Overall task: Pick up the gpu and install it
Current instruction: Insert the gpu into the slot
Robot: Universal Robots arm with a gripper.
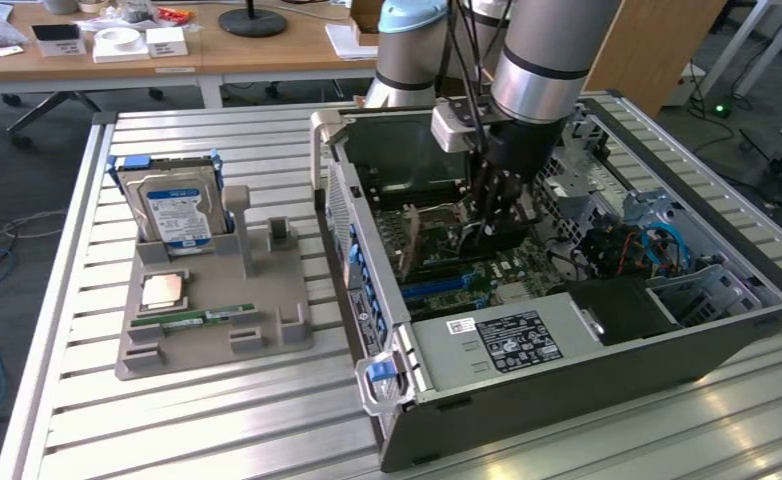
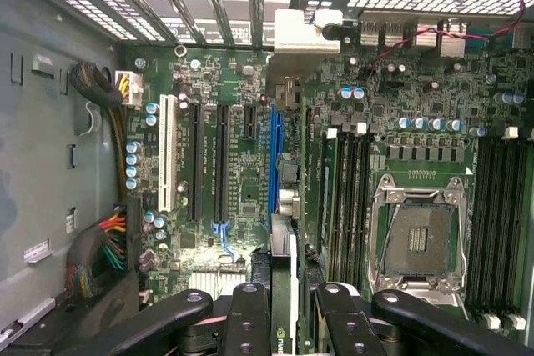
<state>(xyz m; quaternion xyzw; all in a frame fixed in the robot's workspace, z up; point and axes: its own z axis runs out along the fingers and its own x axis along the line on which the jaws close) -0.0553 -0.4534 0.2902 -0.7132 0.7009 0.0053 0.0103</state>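
Inside the open computer case (image 1: 565, 400), one gripper (image 1: 494, 225) hangs low over the motherboard (image 2: 242, 198), pinching one gpu (image 2: 282, 289) edge-on between its fingers (image 2: 249, 314). Card is over the single blue slot (image 2: 276, 164), running along it; can't tell if they touch. Same board: one white slot (image 2: 167, 152), one processor socket (image 2: 417, 239). On the table (image 1: 164, 430), at the exterior view's left, one grey holder (image 1: 271, 345) carries one hard drive (image 1: 178, 210), one processor chip (image 1: 164, 290), one memory stick (image 1: 211, 317).
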